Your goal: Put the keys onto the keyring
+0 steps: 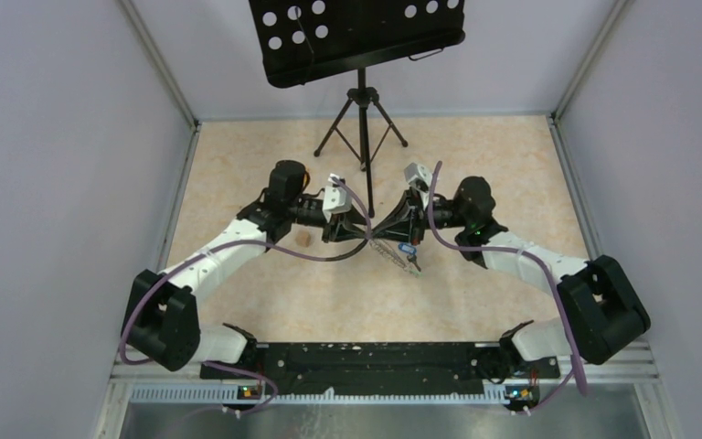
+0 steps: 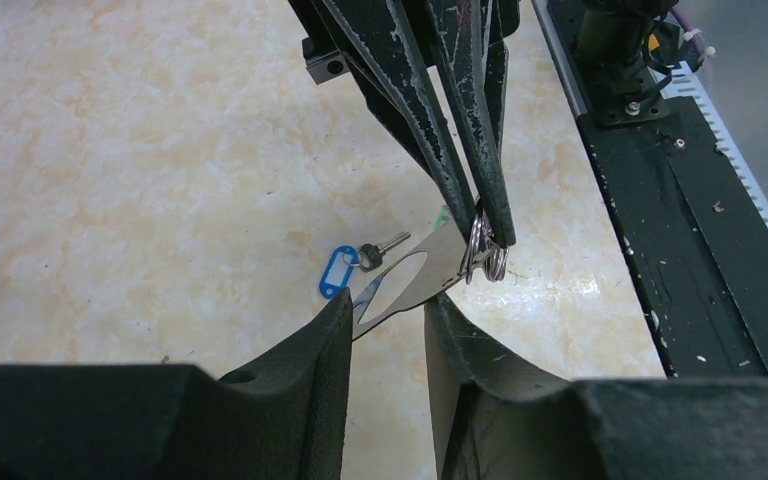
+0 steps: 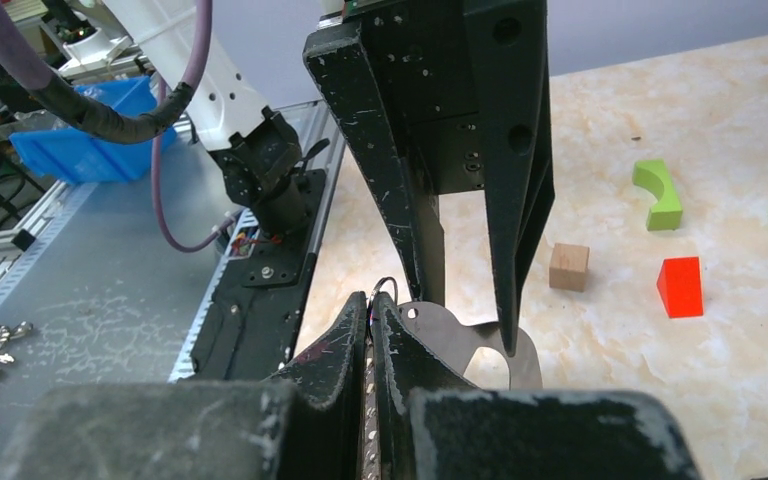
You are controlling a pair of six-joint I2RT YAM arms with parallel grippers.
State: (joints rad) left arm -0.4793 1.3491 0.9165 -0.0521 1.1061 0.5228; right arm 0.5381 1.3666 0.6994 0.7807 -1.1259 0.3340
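From above, the two arms meet over the middle of the table [image 1: 238, 183]. The left gripper [image 1: 362, 235] and the right gripper [image 1: 377, 233] come tip to tip at the near end of the keyring [image 1: 387, 247], which slants away from them. The blue-tagged key [image 1: 408, 251] lies just beside the keyring's far end, outside both grippers. A black music stand [image 1: 362, 110] is well behind the keyring. In the left wrist view, the keyring shows as a flat metal plate with an oval cut-out and a silver split ring at one end. The plate's narrow end reaches into the gap between the left fingers [image 2: 332, 335], which stand partway apart. It touches one pad, but whether they clamp it cannot be told. The right fingers [image 2: 480, 190] come down from above and are pinched together on the split ring. The blue-tagged key lies on the table just beyond the keyring, apart from every finger. In the right wrist view, the right gripper's jaws are closed tight with a beaded chain caught between them, just beside the plate. The left fingers straddle the plate from above. A wooden cube [image 3: 568, 267], a red wedge [image 3: 680, 287] and a green curved block [image 3: 657, 195] sit well beyond the keyring.
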